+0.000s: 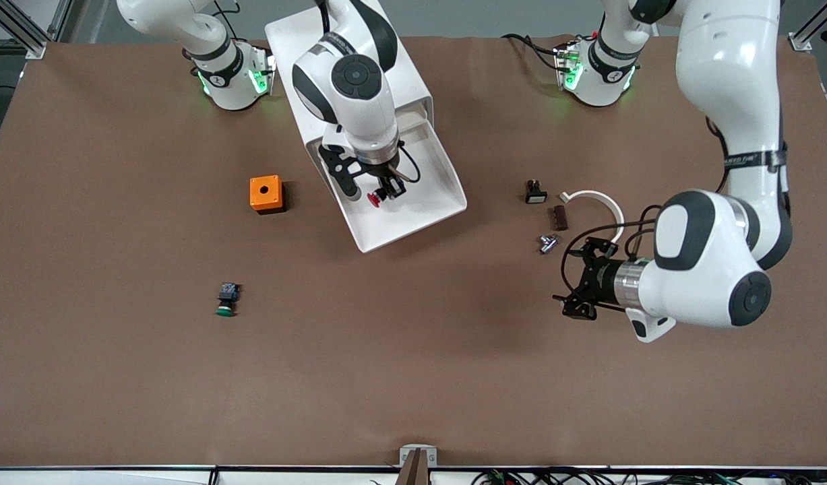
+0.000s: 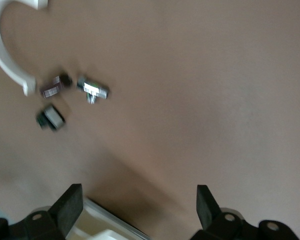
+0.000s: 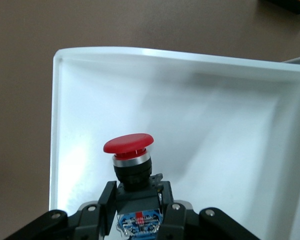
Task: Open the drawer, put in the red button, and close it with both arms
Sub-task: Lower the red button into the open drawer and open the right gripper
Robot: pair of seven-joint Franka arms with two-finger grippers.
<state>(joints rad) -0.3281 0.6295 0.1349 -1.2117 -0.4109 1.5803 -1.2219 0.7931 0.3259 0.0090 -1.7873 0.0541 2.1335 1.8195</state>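
The white drawer point(image 1: 447, 195) stands pulled open from its white cabinet point(image 1: 285, 40) near the robots' bases. My right gripper point(image 1: 385, 192) is over the open drawer, shut on the red button point(image 1: 373, 199). In the right wrist view the fingers point(image 3: 107, 200) clamp the button's black-and-blue body, red cap point(image 3: 128, 143) pointing at the drawer's white floor point(image 3: 215, 135). My left gripper point(image 1: 568, 296) is open and empty, held well up over bare table toward the left arm's end; its fingertips point(image 2: 70, 205) stand wide apart.
An orange box with a hole point(image 1: 265, 194) sits beside the drawer. A green-capped pushbutton point(image 1: 226, 300) lies nearer the front camera. Beside the left gripper lie a white curved piece point(image 1: 598, 200), a small black switch point(image 1: 536, 192), a dark brown block point(image 1: 559, 217) and a metal part point(image 1: 548, 243).
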